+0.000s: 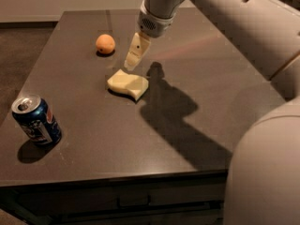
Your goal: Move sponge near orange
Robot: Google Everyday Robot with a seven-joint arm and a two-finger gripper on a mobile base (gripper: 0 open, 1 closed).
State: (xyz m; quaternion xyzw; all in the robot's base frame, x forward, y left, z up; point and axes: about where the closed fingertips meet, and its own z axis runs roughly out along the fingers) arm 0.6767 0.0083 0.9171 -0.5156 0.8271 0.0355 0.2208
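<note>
The pale yellow sponge point(127, 84) lies flat on the dark table point(197, 69), a little left of centre. The orange point(105, 44) sits farther back and to the left, apart from the sponge. My gripper point(134, 57) hangs from the arm that reaches in from the upper right. Its cream fingers point(136, 49) point down and left, just above the sponge's far edge and to the right of the orange. Nothing is in it.
A blue soda can point(36, 120) stands near the table's front left corner. The arm's shadow falls across the table right of the sponge. My large arm link point(262, 36) fills the right side of the view.
</note>
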